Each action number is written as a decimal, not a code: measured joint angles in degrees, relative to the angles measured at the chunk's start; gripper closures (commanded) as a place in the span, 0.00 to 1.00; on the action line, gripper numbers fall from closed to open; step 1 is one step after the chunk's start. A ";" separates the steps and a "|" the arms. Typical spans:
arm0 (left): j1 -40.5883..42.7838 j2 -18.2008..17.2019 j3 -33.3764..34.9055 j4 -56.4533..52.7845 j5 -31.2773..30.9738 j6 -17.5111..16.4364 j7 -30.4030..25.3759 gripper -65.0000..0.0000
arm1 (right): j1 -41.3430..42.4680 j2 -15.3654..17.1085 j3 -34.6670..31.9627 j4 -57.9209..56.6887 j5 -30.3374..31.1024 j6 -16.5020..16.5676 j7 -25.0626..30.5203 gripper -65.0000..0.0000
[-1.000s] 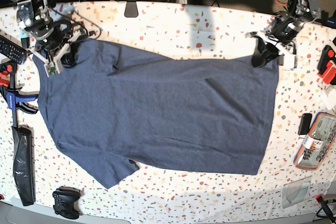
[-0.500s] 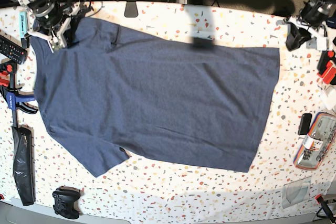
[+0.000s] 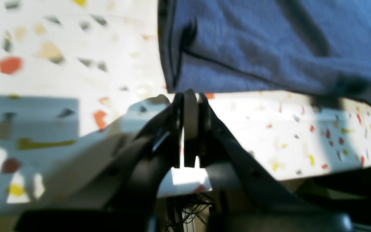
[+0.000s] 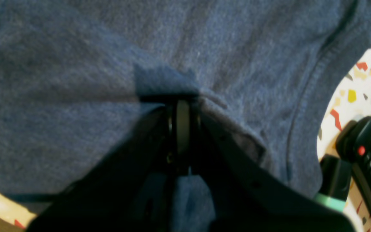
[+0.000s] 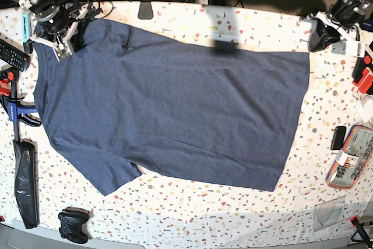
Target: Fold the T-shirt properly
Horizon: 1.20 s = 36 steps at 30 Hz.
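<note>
No writing can be read on the big heathered navy-blue cotton T-shirt; its plain side is turned up, and it is spread flat across the white speckled table; at the far left a black remote control is laid by the table edge; the right gripper is bent down over the shirt's top left corner, and its jaws are clenched on a pinch of the blue cloth; at the far right the left gripper is held just beside the shirt's top right corner, jaws pressed together on nothing.
</note>
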 measured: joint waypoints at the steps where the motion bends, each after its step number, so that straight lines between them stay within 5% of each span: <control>1: -0.63 0.13 0.02 0.04 -0.07 -0.13 -0.33 1.00 | 0.17 0.02 -0.02 0.00 0.00 0.00 -0.17 1.00; 3: -2.03 -0.07 0.00 0.07 -0.24 0.02 -0.52 0.99 | 0.48 0.00 -0.02 0.00 0.00 0.02 -0.20 1.00; 7: -4.57 -0.17 -0.02 0.09 -0.28 0.04 1.31 0.76 | 0.48 0.00 -0.02 0.00 0.00 0.02 -0.35 1.00; 15: -7.89 1.44 3.10 0.11 1.79 0.02 7.98 0.75 | 0.48 -0.02 -0.02 0.00 0.00 0.02 -0.35 1.00; 22: -8.48 1.53 7.04 0.07 10.47 0.00 4.31 0.75 | 0.48 -0.02 -0.02 0.00 -0.02 0.04 -0.57 1.00; 31: -8.52 1.55 7.08 0.07 10.43 -0.07 0.70 0.75 | 0.48 -0.02 -0.02 0.00 0.00 0.04 -0.81 1.00; 36: -9.40 1.49 7.08 0.07 13.97 4.92 -0.39 0.75 | 0.50 -0.02 -0.02 0.00 0.00 0.04 -1.05 1.00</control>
